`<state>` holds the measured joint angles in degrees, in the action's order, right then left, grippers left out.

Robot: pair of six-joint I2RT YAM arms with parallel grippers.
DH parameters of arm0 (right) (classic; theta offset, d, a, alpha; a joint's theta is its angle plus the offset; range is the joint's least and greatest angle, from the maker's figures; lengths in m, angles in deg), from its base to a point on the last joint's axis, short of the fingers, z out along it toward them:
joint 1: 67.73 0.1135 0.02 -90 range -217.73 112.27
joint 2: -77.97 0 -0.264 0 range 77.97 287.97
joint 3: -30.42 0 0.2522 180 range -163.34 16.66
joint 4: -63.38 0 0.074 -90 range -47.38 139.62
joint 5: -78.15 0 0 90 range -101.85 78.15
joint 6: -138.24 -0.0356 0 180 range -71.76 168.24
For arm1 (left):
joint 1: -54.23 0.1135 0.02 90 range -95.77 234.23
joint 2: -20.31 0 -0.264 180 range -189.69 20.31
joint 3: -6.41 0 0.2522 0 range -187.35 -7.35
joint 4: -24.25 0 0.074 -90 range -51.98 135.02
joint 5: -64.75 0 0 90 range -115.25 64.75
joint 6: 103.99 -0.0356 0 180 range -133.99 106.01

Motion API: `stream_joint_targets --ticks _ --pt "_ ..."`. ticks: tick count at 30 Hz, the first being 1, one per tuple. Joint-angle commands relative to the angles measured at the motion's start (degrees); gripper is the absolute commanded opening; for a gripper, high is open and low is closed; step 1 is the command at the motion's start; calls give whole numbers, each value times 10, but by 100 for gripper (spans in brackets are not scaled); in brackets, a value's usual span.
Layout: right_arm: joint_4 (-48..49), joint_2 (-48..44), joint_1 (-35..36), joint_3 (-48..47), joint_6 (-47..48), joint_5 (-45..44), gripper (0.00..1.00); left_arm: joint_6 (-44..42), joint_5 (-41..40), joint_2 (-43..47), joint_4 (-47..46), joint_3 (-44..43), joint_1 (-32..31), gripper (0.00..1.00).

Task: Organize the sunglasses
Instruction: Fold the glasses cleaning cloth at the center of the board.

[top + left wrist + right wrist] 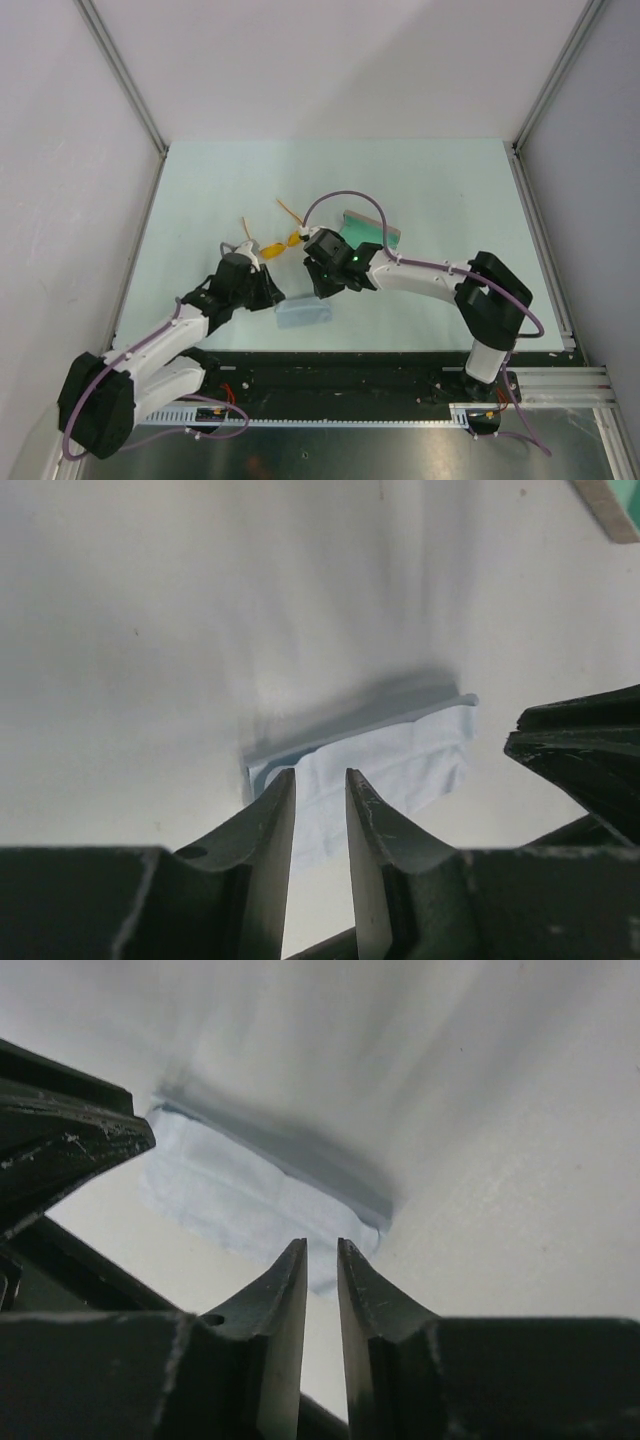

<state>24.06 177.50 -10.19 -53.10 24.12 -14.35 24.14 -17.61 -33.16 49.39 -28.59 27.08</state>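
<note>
Top view: translucent orange-yellow sunglasses with thin orange arms (270,247) lie on the pale green desk (430,180) just beyond both wrists, arms splayed, not in the case. The open grey-brown speckled oblong case with teal lining (371,228) is just right of them. The left hand (272,298) and right hand (325,290) both point at the folded light blue cloth (303,314) near the front edge. Left wrist: left hand (320,772) has its fingers a little apart, empty, above the cloth (400,765); case corner (610,505) top right. Right wrist: right hand (321,1243) the same, narrow gap, nothing held, cloth (230,1210) below. The step looks like cloth handling; glasses not yet stowed. Next probably means reaching back to the glasses, folding the arms and gripping the frame gently.
</note>
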Motion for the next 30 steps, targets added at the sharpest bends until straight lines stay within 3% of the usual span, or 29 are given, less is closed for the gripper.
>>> stream_joint_targets --ticks 1,5,8,30 --pt "59 53 -11 -20 -9 -6 20 9 -32 -64 1 -49 -4 30" --pt "72 78 -10 -37 -8 -22 11 4 -34 -103 0 -79 -4 27" --pt "82 83 -11 -42 -10 -29 9 0 -40 -103 0 -80 -4 27" --pt "56 147 -6 -94 -1 -2 9 3 -47 -102 0 -67 -4 28"
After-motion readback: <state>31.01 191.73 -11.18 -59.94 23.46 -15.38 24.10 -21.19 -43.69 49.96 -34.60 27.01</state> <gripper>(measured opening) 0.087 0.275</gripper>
